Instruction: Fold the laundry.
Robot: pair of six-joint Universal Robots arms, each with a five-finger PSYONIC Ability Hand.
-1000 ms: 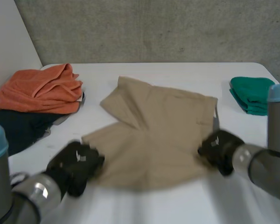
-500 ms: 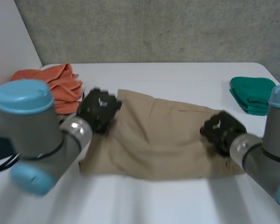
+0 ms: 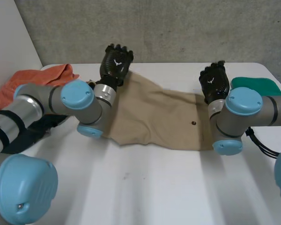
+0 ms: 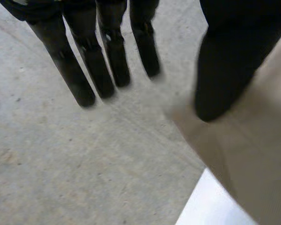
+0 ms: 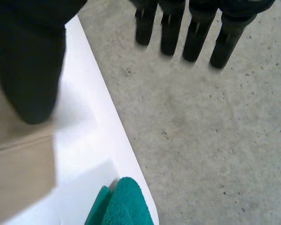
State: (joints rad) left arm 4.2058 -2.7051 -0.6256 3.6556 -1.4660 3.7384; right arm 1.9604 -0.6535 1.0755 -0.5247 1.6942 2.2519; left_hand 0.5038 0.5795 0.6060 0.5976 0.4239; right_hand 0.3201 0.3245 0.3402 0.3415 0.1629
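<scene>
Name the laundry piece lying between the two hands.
The tan shorts, spread between the left hand and right hand; the orange cloth, dark cloth and green cloth lie off to the sides.

Your tan cloth (image 3: 154,117) reads as thin woven fabric, matt and smooth with soft creases, on a smooth white table (image 3: 168,187) with a faint sheen. The orange towel (image 3: 47,75) at far left looks thicker and softer. The green cloth (image 3: 260,85) at far right is fuzzy. The wall (image 3: 178,28) behind is rough, pitted concrete. Your left hand (image 3: 115,63) and right hand (image 3: 214,82) are glossy black, and the light-blue cap (image 3: 77,93) looks like smooth plastic.
</scene>
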